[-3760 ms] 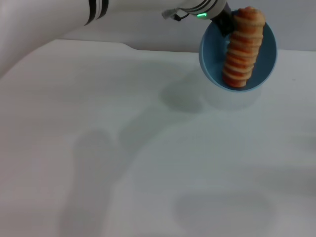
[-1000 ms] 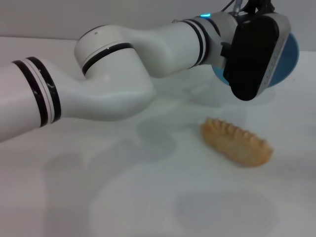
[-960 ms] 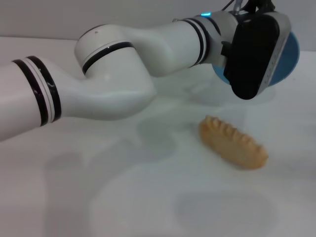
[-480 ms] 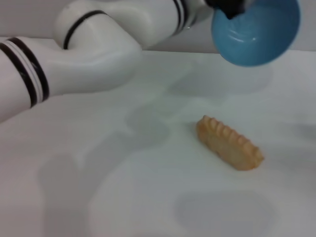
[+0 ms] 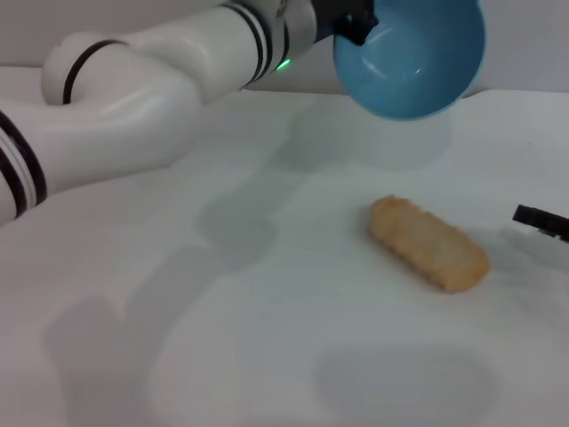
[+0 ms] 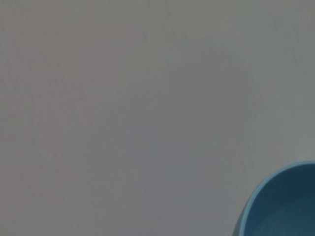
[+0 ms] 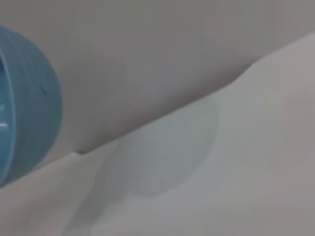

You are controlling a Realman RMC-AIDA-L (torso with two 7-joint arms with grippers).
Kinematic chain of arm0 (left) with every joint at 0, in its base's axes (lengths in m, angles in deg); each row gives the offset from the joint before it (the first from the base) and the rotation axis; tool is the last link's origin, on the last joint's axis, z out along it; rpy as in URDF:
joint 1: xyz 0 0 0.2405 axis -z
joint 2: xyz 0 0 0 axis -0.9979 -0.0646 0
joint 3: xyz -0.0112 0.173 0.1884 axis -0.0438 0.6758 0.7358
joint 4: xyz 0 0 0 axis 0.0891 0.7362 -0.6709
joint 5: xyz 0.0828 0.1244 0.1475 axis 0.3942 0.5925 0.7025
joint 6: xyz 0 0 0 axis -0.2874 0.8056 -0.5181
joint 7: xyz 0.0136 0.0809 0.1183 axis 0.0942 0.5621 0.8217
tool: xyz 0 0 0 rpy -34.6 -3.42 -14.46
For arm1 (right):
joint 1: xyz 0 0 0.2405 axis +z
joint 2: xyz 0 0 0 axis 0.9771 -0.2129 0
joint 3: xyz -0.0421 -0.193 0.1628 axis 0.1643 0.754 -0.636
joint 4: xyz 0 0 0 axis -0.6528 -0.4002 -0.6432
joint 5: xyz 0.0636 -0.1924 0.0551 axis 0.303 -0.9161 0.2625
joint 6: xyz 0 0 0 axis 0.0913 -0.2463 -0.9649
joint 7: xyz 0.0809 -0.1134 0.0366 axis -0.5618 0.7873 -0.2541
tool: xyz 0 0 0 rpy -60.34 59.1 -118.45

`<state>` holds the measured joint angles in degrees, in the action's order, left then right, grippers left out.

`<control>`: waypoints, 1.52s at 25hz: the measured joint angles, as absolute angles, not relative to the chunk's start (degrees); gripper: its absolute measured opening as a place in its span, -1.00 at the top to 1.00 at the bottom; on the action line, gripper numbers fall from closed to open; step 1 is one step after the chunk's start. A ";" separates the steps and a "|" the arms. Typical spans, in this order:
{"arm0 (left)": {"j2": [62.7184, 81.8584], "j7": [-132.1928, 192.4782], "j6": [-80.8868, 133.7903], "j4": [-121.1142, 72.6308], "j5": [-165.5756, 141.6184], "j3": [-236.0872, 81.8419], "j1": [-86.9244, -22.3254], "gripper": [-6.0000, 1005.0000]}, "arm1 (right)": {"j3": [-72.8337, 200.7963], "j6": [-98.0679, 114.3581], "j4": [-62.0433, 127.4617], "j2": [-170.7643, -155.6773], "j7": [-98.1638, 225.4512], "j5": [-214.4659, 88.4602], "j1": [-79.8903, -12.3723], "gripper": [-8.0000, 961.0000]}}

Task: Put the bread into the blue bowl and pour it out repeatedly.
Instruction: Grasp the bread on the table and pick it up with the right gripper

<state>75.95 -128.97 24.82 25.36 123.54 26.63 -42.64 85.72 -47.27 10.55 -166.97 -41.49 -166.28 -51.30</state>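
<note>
White table [image 5: 267, 356] bears the bread [image 5: 428, 243]; left tool [image 5: 354, 20] grips the raised blue bowl [image 5: 411, 55].

Surface: a plain white, smooth tabletop surface [image 5: 267, 356], filling most of the head view.
Wall: a bare pale grey wall [image 5: 89, 31] behind its far edge.
Light: soft, casting blurred grey shadows across the white.

A plain white table [image 5: 267, 338] with soft grey shadows lying across it
</note>
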 joint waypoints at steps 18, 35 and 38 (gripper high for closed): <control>76.16 -129.10 24.29 22.66 118.56 28.04 -43.27 0.99 | 90.58 -39.90 14.12 -168.75 -48.68 -179.04 -43.33 -0.49; 76.14 -129.15 23.42 22.06 118.41 28.33 -42.87 0.99 | 90.86 -44.05 12.91 -168.89 -48.13 -176.00 -43.45 -0.49; 76.17 -129.15 23.26 21.55 118.41 28.31 -42.86 0.99 | 90.86 -43.46 14.68 -168.97 -46.97 -175.98 -42.24 -0.49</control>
